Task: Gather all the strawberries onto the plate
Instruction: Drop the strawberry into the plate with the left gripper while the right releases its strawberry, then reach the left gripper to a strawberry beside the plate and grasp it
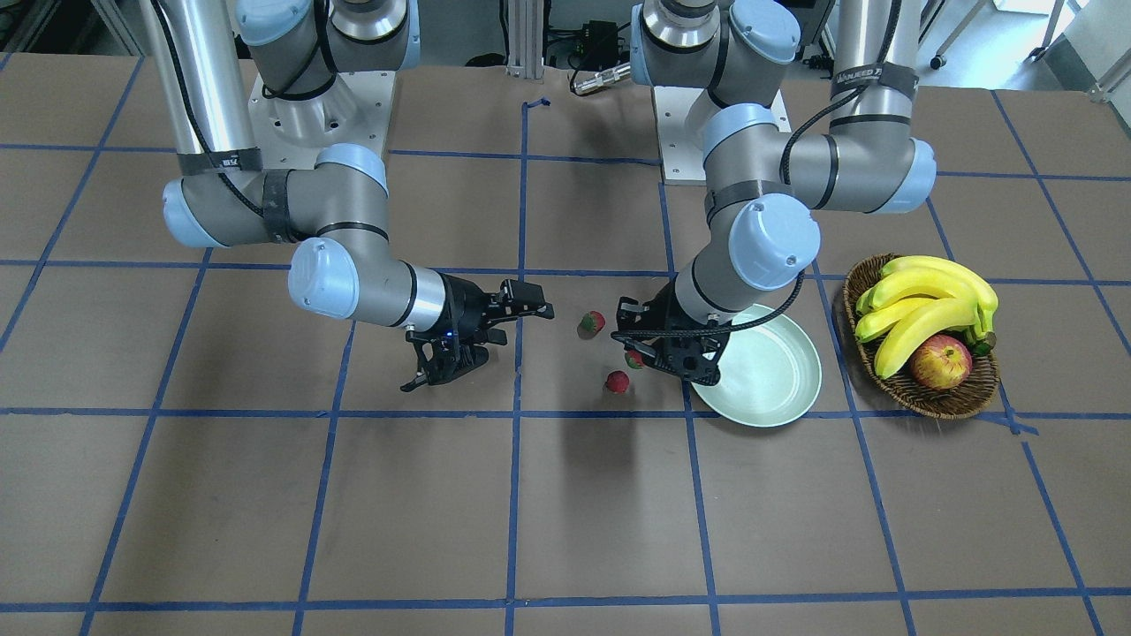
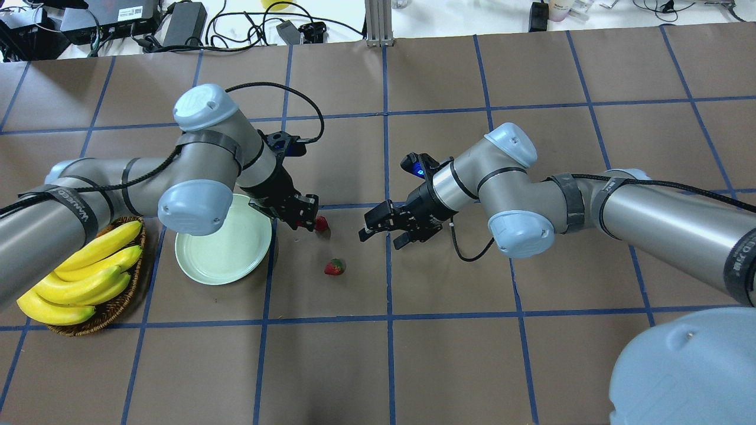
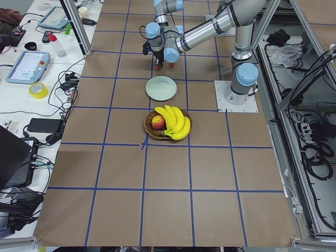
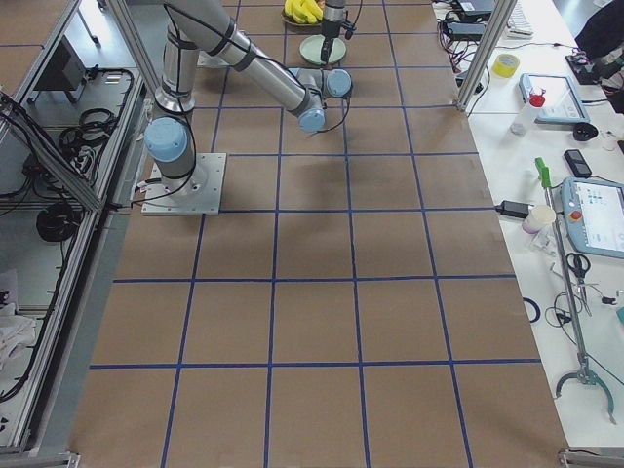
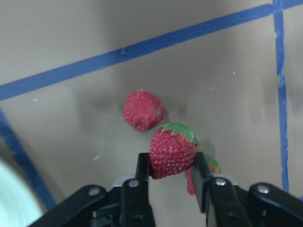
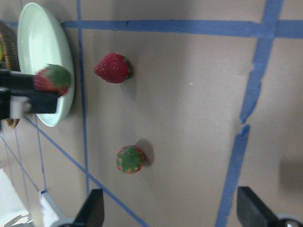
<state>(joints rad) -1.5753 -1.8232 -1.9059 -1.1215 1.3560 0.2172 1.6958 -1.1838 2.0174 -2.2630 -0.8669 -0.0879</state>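
Observation:
My left gripper is shut on a strawberry, held between its fingers over the table just beside the plate's rim; it also shows in the front view. A second strawberry lies on the table right next to that gripper. A third strawberry lies a little nearer the robot. The pale mint plate holds nothing. My right gripper is open and empty, hovering right of the berries.
A brown wicker basket with bananas and a red-yellow apple stands just beyond the plate on the left arm's side. Blue tape lines grid the brown table.

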